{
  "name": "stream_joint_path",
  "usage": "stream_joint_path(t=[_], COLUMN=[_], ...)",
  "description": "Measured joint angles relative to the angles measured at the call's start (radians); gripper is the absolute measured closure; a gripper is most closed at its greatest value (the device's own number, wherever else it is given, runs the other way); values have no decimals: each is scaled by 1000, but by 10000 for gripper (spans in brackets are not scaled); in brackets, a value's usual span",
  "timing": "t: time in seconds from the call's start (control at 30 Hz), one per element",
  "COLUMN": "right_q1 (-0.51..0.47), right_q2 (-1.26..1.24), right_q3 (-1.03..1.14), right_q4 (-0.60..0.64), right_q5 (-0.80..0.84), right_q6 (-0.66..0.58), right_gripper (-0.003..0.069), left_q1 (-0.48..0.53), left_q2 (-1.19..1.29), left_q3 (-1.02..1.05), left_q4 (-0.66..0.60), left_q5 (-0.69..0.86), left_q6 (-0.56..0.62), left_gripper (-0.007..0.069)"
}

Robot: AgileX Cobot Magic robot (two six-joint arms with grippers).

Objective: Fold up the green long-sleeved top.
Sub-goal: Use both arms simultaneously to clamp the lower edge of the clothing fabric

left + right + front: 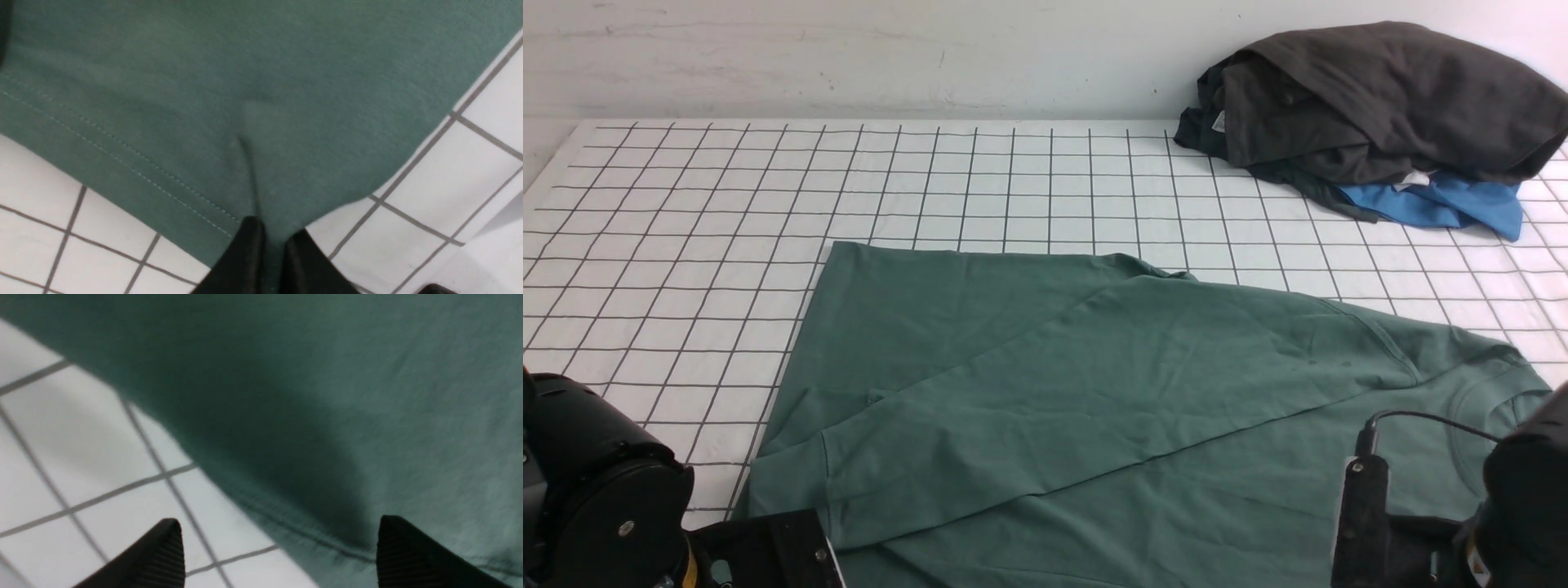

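Gridded white tabletop point(1013, 180) held the green long-sleeved top point(1094, 367), spread flat at the near edge. Left gripper point(271, 245) was clamped on its hem; right gripper point(280, 522) gaped wide w/ nothing held. Risk: a one-sided pull would prob. skew the fold and bunch the fabric.

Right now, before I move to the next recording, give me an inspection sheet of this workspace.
Surface: white gridded cloth, lying flat.
Job's things: green long-sleeved top spread out on the robot's side, with a diagonal fold across it.
Clutter: dark charcoal garments heaped at the far right, blue garment beneath them, apart from the top.
Grippers: left gripper shut on the top's hemmed edge; right gripper open over the top's edge, holding nothing.
Cables: black cable looping at the right arm.
Surroundings: white wall behind the surface.
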State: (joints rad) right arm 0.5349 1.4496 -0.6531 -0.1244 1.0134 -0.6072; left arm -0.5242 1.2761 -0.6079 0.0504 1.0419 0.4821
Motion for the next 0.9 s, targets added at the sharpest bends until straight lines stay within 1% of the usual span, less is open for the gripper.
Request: stream_joint_path(t=[0.13, 0.27, 0.37, 0.4, 0.53, 0.57, 0.6, 0.63, 0.7, 0.83, 0.9], right_q1=[0, 0, 0, 0, 0, 0, 0, 0, 0, 0, -3], right_q2=[44, 76, 76, 76, 68, 66, 52, 32, 5, -36, -69], right_q3=[11, 20, 20, 20, 22, 22, 23, 24, 26, 28, 23], right_q4=[-49, -61, -61, -62, -82, -82, -88, -95, -103, -119, -140], right_q5=[-80, -91, -87, -86, -88, -88, -92, -92, -88, -71, -43], right_q6=[-2, -5, -5, -5, -5, -5, -5, -5, -5, -5, -5], right_gripper=[93, 144, 235, 242, 483, 509, 587, 627, 644, 645, 645], left_q1=[0, 0, 2, 2, 4, 4, 5, 5, 5, 5, 5], left_q2=[0, 1, 1, 1, 1, 1, 1, 1, 1, 1, 1], left_q3=[0, 1, 1, 1, 1, 1, 1, 1, 1, -26, -82], left_q4=[-1, -2, -2, -3, -3, -3, -3, -3, 2, 6, 19], left_q5=[-3, -4, -4, -4, -4, -4, -4, -4, -4, 10, 29], left_q6=[0, 0, 1, 1, 2, 2, 2, 1, 1, 0, -2], left_gripper=[601, 601, 601, 601, 601, 601, 601, 601, 601, 601, 601])
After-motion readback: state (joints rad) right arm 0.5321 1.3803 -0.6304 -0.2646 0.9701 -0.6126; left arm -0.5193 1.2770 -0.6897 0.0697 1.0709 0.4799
